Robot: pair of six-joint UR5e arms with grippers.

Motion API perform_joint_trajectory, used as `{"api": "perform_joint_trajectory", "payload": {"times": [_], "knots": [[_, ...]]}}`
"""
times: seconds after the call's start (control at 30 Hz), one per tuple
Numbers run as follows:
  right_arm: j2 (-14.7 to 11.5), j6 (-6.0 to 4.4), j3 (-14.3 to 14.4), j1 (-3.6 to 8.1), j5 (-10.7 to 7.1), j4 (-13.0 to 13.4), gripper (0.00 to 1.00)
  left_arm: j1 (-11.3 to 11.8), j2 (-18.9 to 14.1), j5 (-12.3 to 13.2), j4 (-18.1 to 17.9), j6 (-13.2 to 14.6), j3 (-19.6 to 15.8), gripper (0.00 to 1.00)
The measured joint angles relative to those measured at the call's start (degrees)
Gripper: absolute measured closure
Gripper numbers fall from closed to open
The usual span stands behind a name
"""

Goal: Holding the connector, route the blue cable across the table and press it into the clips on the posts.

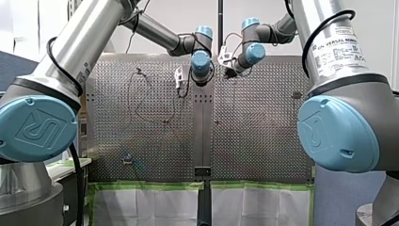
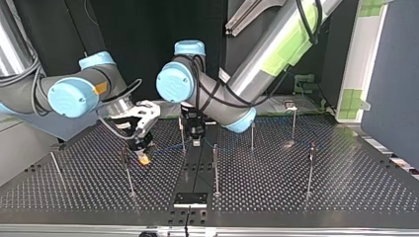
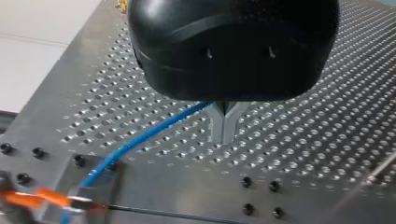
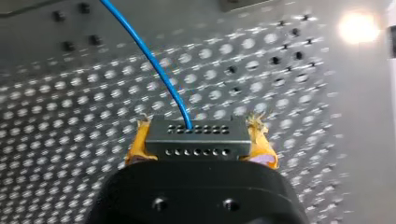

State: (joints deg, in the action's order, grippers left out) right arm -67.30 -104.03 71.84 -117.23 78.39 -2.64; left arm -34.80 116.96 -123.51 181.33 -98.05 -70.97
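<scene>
Our right claw (image 4: 201,142) clamps the connector (image 4: 196,145); our left claw (image 3: 224,126) is pinched shut on the blue cable (image 3: 140,137). Overtension toward the connector's eleven o'clock could yank it free.

The connector (image 4: 196,140) sits crosswise between the fingers of my right gripper (image 4: 199,127), with one finger at each of its ends. The cable (image 4: 154,60) leaves the connector's forward face and runs ahead of that gripper over the table (image 4: 56,140). My left gripper (image 3: 225,128) hangs close over the table, fingers pressed together on the cable, which runs off to one side of it. In the top view a post (image 2: 128,173) stands just beside my right gripper, and a second post (image 2: 182,133) stands just beside my left gripper.
</scene>
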Motion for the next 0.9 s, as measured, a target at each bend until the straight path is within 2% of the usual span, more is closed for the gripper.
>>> {"api": "perform_joint_trajectory", "payload": {"times": [0.23, 0.43, 0.67, 0.9], "knots": [[0.0, 0.02, 3.8, 0.42, 0.22, 0.2, 1.0, -0.9, 0.0, -0.1, -4.0, -0.9, -4.2, 1.0], [0.0, -0.13, 6.9, 1.02, 0.39, 0.9, 1.0, -1.1, 0.0, 1.6, -7.3, -1.1, -7.6, 1.0], [0.0, -0.97, 10.4, 1.5, 0.55, 3.8, 1.0, -0.6, 1.0, 4.2, -10.7, -1.2, -11.0, 1.0], [0.1, 0.07, 13.9, 1.75, 0.66, 7.3, 1.0, -0.5, 3.0, 5.6, -14.4, -1.3, -14.7, 1.0]]}}
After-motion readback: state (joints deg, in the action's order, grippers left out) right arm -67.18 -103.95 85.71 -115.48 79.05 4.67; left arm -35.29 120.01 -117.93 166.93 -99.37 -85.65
